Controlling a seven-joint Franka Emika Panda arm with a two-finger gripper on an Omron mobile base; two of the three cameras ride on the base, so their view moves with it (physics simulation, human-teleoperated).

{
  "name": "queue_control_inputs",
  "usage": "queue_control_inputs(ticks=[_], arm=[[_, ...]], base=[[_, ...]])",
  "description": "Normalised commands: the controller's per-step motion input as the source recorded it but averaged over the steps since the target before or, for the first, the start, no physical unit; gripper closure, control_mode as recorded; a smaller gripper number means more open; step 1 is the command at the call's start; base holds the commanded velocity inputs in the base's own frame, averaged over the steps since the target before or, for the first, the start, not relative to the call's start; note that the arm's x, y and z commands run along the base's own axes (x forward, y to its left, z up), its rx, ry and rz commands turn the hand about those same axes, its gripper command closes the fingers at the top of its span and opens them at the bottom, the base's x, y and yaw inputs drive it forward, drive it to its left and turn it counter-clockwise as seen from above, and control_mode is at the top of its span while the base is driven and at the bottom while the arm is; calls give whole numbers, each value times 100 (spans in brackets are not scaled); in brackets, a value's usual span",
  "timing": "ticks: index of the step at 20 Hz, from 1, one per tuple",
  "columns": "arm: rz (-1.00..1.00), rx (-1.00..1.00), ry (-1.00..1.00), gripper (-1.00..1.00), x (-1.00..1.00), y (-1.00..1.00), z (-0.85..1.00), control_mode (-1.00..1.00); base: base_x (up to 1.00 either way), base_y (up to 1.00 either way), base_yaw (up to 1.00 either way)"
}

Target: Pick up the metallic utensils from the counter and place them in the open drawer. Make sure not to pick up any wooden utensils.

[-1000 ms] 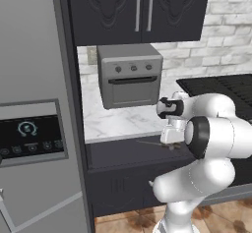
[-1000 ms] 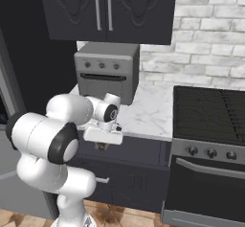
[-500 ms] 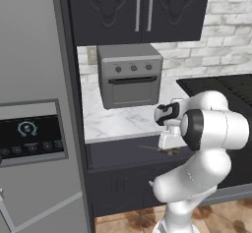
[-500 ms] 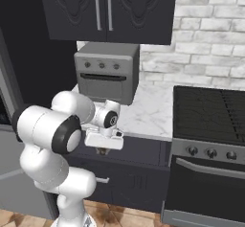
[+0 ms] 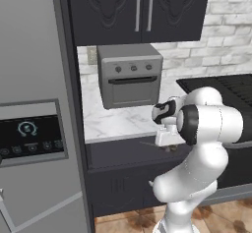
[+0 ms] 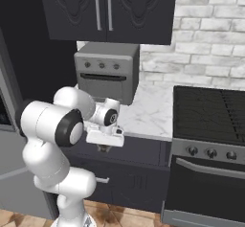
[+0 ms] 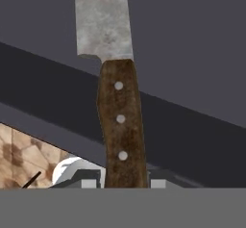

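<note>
Arm lowered; knife (image 7: 117, 121) clamped betw pincer (image 7: 124, 183) tips.

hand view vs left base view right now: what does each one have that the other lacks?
Hand view alone: the knife close up, its brown riveted handle, silver blade, and wooden floor at lower left. Left base view alone: the toaster oven, fridge panel, wall cabinets, marble worktop. Shared: the gripper, shut on the knife, over the open drawer.
</note>
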Motion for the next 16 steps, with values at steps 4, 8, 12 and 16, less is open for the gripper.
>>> queue_control_inputs(ticks=[4,8,12,16], arm=[[-9,-6,0,100,41,0,-14,-100],[-9,-6,-1,100,20,0,-17,-100],[-8,-4,-4,100,1,0,-22,-100],[-8,-4,-5,100,0,0,-28,-100]], base=[[0,0,0],[0,0,0],[0,0,0],[0,0,0]])
